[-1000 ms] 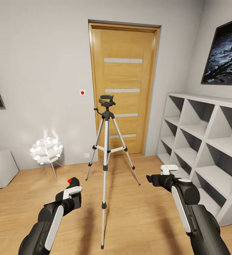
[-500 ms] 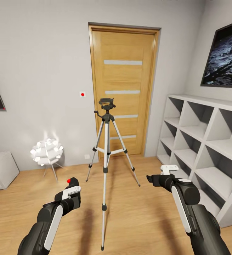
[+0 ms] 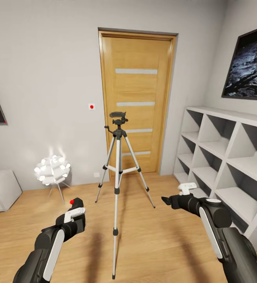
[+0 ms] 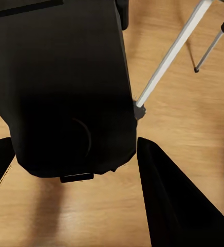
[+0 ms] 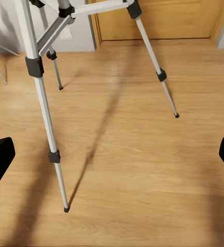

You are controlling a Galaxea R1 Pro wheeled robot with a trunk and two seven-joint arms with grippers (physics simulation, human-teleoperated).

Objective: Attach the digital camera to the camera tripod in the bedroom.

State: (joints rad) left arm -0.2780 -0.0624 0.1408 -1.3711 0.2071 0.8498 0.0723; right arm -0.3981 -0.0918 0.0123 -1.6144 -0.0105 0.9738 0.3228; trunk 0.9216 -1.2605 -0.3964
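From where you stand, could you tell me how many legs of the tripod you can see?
3: the front leg reaches toward the robot, one leg splays toward the lamp, and one leg splays toward the shelves. All feet rest on the wood floor.

White walls, wooden door [image 3: 136, 100], cube shelves [image 3: 230, 157], glowing floor lamp [image 3: 52, 169], wood floor [image 3: 152, 243].

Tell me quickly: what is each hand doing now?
Left hand: closed on the camera.
Right hand: open, holding nothing, fingers wide apart.
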